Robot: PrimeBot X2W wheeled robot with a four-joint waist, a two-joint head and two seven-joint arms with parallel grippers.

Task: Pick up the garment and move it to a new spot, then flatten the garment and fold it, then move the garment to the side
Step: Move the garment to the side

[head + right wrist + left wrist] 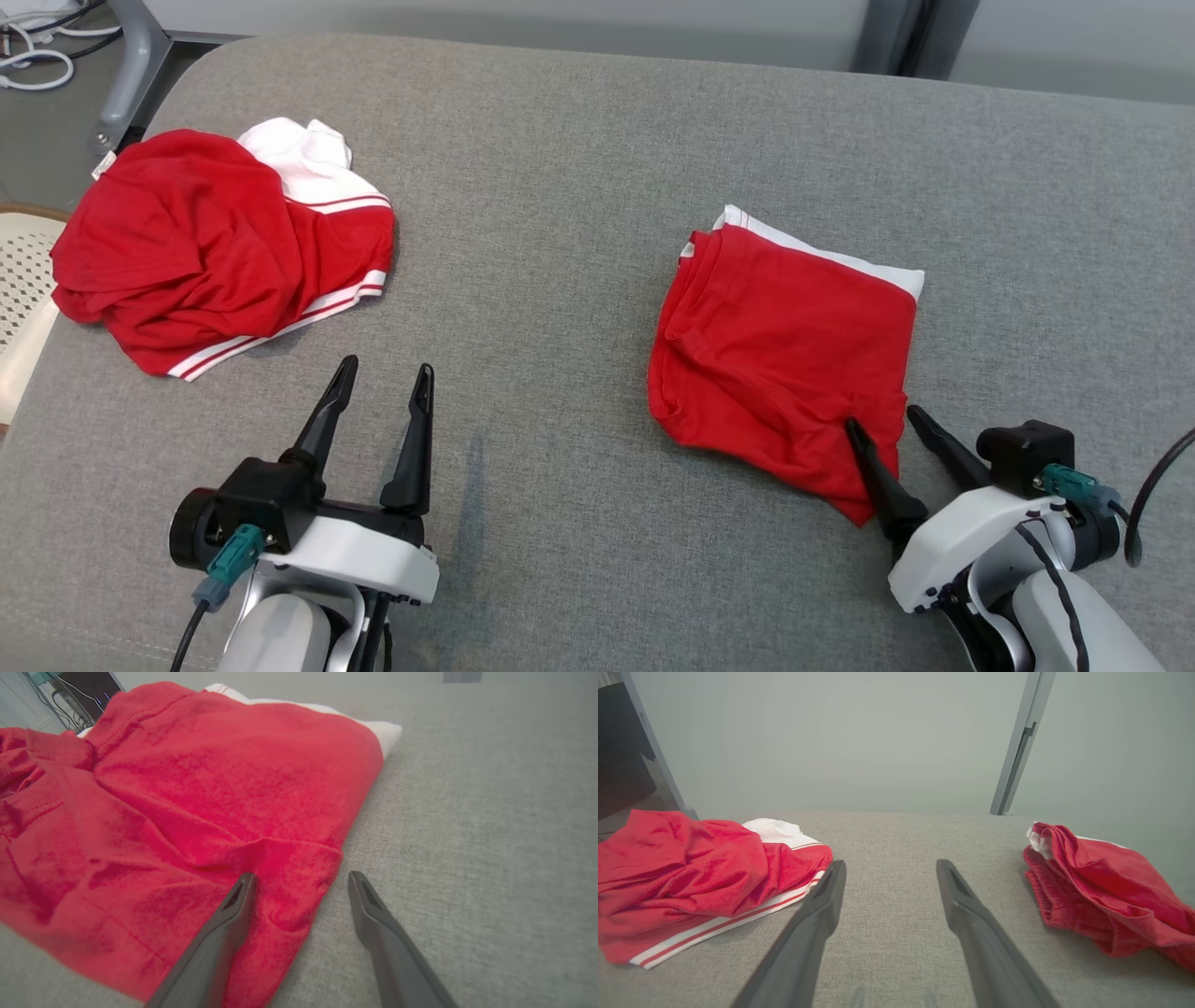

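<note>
Tag (103, 166) on crumpled garment (215, 247), print unreadable.

Support: grey fabric surface (579, 140) carrying 2 red-and-white items, well apart: crumpled garment (205, 243) at left, folded garment (784, 364) at right.

Red folded garment (784, 345) right, crumpled garment (205, 252) left
</note>
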